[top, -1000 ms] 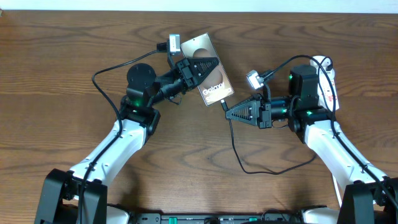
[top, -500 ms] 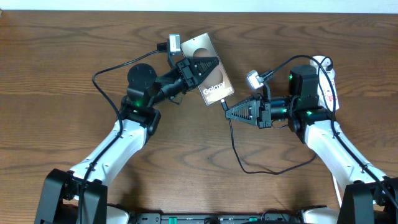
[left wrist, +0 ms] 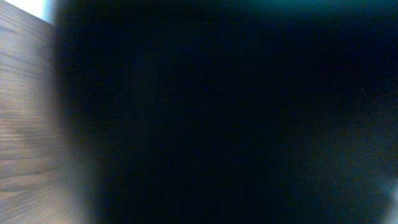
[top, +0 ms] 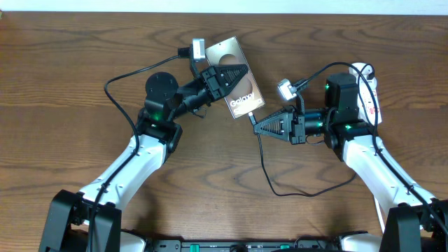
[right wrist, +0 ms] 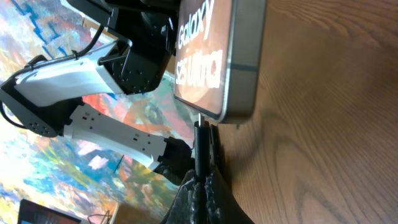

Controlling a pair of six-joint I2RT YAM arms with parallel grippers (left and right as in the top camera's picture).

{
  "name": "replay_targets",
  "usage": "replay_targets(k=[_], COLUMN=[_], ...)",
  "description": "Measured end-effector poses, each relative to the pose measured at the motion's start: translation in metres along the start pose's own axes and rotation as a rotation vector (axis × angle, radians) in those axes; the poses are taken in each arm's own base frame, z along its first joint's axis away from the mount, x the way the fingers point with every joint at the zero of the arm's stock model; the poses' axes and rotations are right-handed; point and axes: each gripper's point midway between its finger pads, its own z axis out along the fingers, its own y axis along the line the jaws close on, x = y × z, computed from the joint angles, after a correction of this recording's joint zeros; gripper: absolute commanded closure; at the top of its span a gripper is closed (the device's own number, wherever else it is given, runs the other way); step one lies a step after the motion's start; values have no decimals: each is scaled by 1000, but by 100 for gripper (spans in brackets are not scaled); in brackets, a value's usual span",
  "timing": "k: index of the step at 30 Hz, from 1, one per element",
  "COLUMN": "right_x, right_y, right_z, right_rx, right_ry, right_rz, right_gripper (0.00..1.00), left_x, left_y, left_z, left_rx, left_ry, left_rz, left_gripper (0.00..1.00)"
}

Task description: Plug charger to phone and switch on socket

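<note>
Phone [top: 246, 99]: glossy brownish slab, white "Galaxy" lettering, held toward 12 o'clock above table [top: 70, 105].
Charger [top: 264, 164]: black tip was at phone's 5 o'clock edge.
Right gripper [top: 256, 127]: fingers clamped the charger.
Left gripper [top: 241, 68]: over phone, holding it.

- We find the phone's [top: 244, 102] face blocked from above, as the left gripper [top: 243, 70] lies across its middle.
- The right gripper [top: 255, 127], jaws closed on the charger [right wrist: 201, 148], leaves the phone's near short edge in view.
- The charger's cable loops across the table [top: 70, 84] between the two arms and crosses the middle lane.
- The right arm partly covers the socket [top: 369, 91].
- We see bare table left of the left arm and along the far edge.
</note>
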Motion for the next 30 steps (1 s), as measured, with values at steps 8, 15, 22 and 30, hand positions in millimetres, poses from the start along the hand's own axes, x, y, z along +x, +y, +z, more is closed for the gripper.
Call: replay_targets(k=[8, 15, 22, 30], right_x=[0, 0, 0, -3], right_y=[0, 0, -1, 0], right_z=[0, 0, 0, 0], right_rx=[0, -1, 4, 4], right_ry=[0, 0, -1, -5], right_rz=[0, 0, 8, 2], right_gripper=[99, 99, 99, 99], left_x=[0, 0, 1, 0], left_y=[0, -1, -1, -1], left_z=[0, 0, 0, 0], left_rx=[2, 3, 4, 5], left_ry=[0, 3, 5, 0], left_rz=[19, 19, 20, 22], left_gripper=[93, 93, 93, 93])
